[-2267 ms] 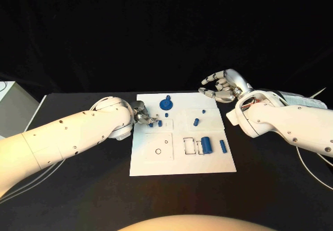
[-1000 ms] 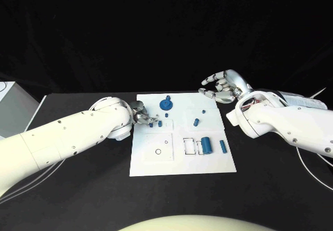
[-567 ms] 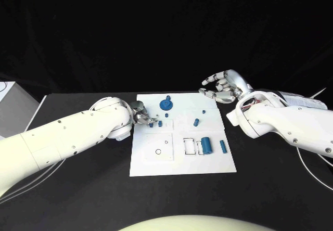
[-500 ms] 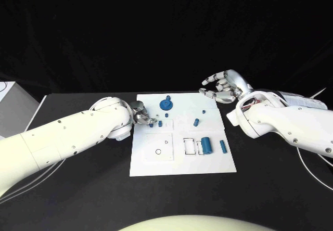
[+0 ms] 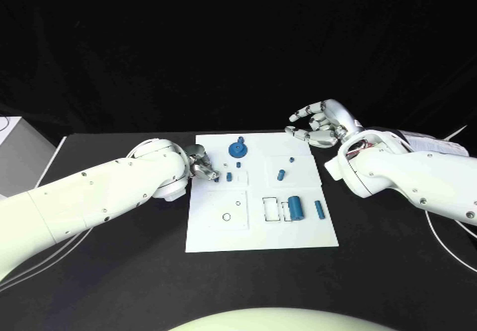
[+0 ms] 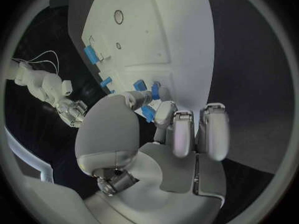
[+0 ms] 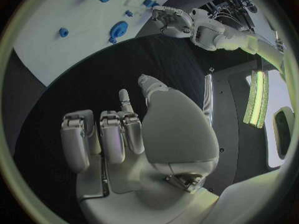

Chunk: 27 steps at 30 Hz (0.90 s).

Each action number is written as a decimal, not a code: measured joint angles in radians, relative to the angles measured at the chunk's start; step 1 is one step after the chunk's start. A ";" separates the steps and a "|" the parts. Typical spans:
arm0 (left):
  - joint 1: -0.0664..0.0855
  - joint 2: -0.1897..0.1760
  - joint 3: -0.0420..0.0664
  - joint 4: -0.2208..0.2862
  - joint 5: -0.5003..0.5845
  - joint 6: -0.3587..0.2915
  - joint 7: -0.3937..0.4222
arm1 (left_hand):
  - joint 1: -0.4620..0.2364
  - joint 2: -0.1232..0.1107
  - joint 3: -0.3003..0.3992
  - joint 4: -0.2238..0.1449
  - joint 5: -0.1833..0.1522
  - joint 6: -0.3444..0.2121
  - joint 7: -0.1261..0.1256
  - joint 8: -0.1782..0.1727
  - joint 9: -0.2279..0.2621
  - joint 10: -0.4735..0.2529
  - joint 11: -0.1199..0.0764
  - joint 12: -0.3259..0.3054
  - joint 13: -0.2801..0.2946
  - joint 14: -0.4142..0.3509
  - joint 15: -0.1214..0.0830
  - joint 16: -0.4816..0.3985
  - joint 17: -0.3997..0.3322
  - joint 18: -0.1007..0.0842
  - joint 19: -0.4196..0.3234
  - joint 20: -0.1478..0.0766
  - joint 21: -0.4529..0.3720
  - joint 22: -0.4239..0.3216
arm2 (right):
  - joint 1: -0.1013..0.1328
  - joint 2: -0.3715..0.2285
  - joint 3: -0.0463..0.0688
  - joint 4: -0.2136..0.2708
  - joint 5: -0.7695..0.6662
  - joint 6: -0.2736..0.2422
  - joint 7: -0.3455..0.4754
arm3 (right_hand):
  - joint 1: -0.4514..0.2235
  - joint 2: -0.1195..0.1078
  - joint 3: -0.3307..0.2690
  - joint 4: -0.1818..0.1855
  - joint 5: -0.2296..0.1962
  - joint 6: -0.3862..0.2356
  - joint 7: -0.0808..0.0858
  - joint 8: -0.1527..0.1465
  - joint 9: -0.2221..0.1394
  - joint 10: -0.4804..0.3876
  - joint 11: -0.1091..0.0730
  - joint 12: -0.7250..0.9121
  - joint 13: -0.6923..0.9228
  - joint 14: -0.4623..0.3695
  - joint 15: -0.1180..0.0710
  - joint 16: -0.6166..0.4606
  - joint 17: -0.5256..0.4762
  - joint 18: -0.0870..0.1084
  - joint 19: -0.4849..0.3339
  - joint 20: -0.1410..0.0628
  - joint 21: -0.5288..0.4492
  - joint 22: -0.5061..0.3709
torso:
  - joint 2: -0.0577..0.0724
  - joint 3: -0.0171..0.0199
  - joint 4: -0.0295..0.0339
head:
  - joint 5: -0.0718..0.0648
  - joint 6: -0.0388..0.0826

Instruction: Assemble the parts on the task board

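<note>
The white task board (image 5: 260, 227) lies mid-table. My left hand (image 5: 203, 167) sits at its left edge, and between thumb and a finger it pinches a small blue part (image 6: 148, 113). Close by on the board stand a short blue piece (image 5: 229, 176) and a tiny peg (image 5: 242, 165). A blue gear (image 5: 238, 148) stands near the far edge. A blue cylinder (image 5: 295, 205) and a slim blue bar (image 5: 319, 209) lie by the right edge. My right hand (image 5: 320, 124) hovers beyond the far right corner, fingers apart, holding nothing. The right wrist view shows the gear (image 7: 117, 31) too.
Two more small blue pieces (image 5: 281, 174) stand on the board's right half, and outlined slots (image 5: 270, 209) and a round hole (image 5: 227, 216) mark its near half. A white box (image 5: 12, 148) stands at the table's far left. Cables trail behind my right arm.
My left hand has drawn back slightly toward the board's left edge, and the blue piece at its fingertips is still on the board. The right hand has stayed put.
</note>
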 measured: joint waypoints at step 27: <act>0.001 0.002 0.001 -0.012 0.061 -0.004 0.002 | 0.047 0.006 0.054 0.024 0.021 -0.016 0.005 0.021 0.040 0.007 0.000 -0.005 0.001 0.000 0.000 0.000 0.000 0.000 0.000 0.000 0.000 0.000 | 0.000 0.000 0.000 0.000 -0.001 0.000 0.000 | 0.000 0.000 0.006 0.000 0.000 0.000 0.000 0.000 0.000 0.000 0.000 0.000 0.000 0.000 0.000 0.000 0.000 0.000 0.000 0.000 0.000 0.000 | 0.000 0.0005 -0.0005 | 0.001 -0.003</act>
